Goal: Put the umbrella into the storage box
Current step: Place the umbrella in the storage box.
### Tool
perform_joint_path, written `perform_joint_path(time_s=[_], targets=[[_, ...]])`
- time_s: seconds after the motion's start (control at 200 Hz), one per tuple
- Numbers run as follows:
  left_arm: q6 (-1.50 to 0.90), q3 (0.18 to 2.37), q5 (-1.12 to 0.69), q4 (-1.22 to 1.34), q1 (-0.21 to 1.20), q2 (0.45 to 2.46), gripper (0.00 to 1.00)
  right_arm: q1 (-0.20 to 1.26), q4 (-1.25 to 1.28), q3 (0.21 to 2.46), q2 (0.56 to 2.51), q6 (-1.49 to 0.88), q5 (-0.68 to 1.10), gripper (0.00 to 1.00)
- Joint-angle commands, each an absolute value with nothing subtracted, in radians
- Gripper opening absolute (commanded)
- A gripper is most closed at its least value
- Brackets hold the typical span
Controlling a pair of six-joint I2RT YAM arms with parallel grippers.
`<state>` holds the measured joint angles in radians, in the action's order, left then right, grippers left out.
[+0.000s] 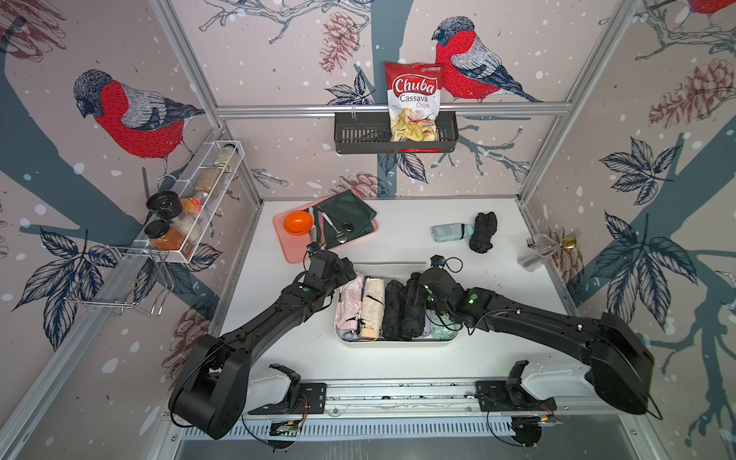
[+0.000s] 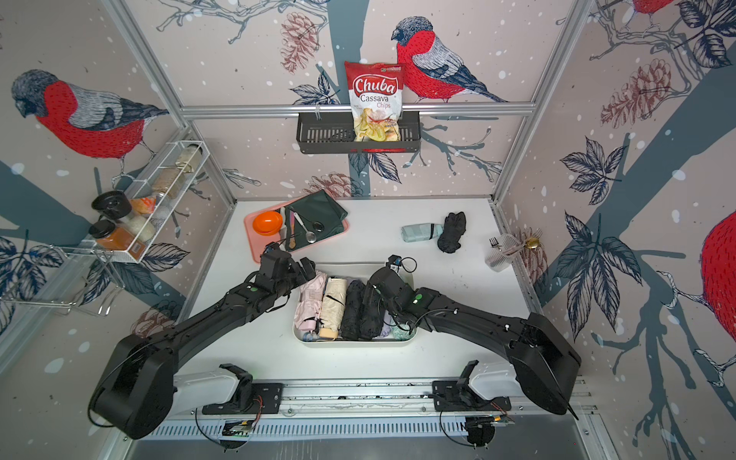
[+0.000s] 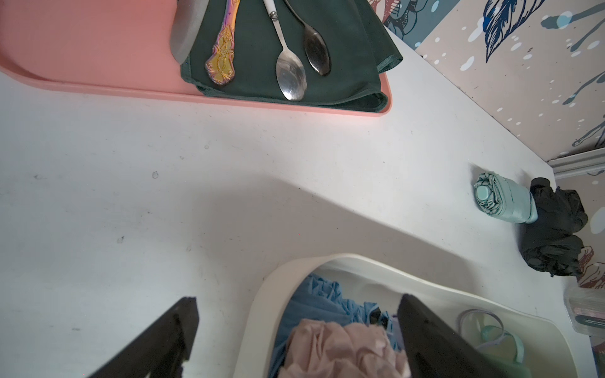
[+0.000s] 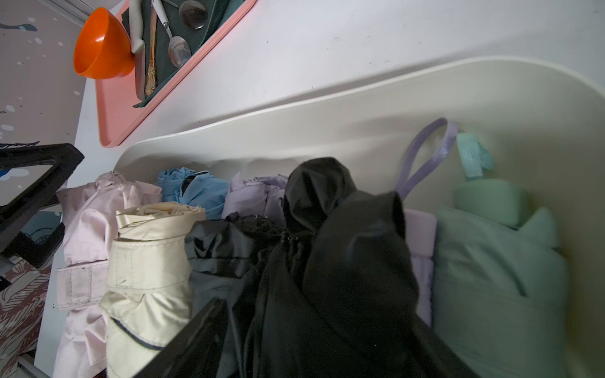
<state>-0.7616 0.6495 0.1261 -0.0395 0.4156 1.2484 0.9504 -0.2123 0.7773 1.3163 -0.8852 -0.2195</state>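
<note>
Right wrist view: the black folded umbrella (image 4: pixel 327 229) lies in the storage box (image 4: pixel 327 131), on top of the row and flanked by a second black bundle and a lilac one. The right gripper (image 4: pixel 322 307) straddles it, but the jaws are open and do not pinch it yet. It looks light and soft: creased, slippery matte fabric over a stiff core, so I'd grab it across the middle. The left gripper (image 3: pixel 298 297) hangs over the box's corner, fingers (image 3: pixel 170 333) spread wide above a pink umbrella (image 3: pixel 343 347). 2 more wait on the table (image 1: pixel 278 350), well apart from the box: a mint umbrella (image 1: pixel 452 232) touching a black table umbrella (image 1: pixel 483 232).
</note>
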Motion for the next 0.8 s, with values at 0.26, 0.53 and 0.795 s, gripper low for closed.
perform_joint_path(time_s=[0.26,0.53,0.795], targets=[[-0.767,0.66,0.129,-0.012,0.413,1.246,0.98,0.961,-0.304,0.803,1.257,-0.897,-0.286,0.73],[-0.769,0.661,0.129,-0.013,0.413,1.251,0.98,0.974,-0.256,0.771,1.272,-0.913,-0.236,0.42],[-0.771,0.66,0.123,-0.01,0.413,1.261,0.98,0.963,-0.214,0.746,1.326,-0.89,-0.213,0.31]])
